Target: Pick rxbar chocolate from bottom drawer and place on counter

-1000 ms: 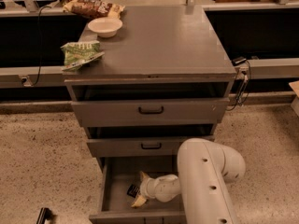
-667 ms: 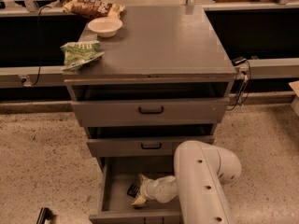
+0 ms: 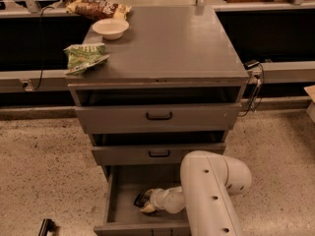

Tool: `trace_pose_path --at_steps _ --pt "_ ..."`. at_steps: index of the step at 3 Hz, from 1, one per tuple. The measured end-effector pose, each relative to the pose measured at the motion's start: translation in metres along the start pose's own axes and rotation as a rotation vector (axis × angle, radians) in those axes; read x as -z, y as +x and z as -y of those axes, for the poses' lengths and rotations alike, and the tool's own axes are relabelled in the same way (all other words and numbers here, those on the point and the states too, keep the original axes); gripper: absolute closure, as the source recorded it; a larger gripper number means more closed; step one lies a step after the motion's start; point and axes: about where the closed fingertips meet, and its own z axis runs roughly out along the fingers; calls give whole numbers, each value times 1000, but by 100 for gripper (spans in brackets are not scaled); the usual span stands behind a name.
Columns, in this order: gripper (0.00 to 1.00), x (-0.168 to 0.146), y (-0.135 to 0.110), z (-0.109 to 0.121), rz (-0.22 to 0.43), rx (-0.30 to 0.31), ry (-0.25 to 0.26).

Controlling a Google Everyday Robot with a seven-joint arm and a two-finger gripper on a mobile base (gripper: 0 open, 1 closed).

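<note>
Little is changed from a second ago. The arm [image 3: 209, 191] is shifted slightly toward 9 o'clock, with its big elbow housing a touch lower, while the end effector [image 3: 143, 204] is kept at almost the same spot inside the open bottom drawer [image 3: 117, 205], toward 6 o'clock of the view. A small dark thing, taken to be the rxbar [image 3: 139, 199], is seen right at the tip of the end effector, on its 10 o'clock side and low over the drawer floor. It is found where it was before, so no lift is yet shown. Whether the end effector is apart or clamped on the rxbar cannot be told, since the tip is partly hidden by the wrist. The step in hand is judged to be the grasp itself, or the settling just ahead of it, and the task is judged to be at an early stage. The bench [image 3: 172, 48], at 12 o'clock from the drawer, is left as it was: the bowl [image 3: 110, 27], the green bag [image 3: 84, 57] and the brown bag [image 3: 98, 8] are grouped toward its 10 o'clock corner, and the rxbar is not yet carried up to it.
</note>
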Motion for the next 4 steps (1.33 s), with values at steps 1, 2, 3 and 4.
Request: trace_pose_path --at_steps 1,2,3,4 --pt "78 2 -1 0 0 -1 0" --pt "100 3 -2 1 0 -1 0" --pt "100 32 -26 7 62 15 28" --pt "100 102 -67 17 185 74 85"
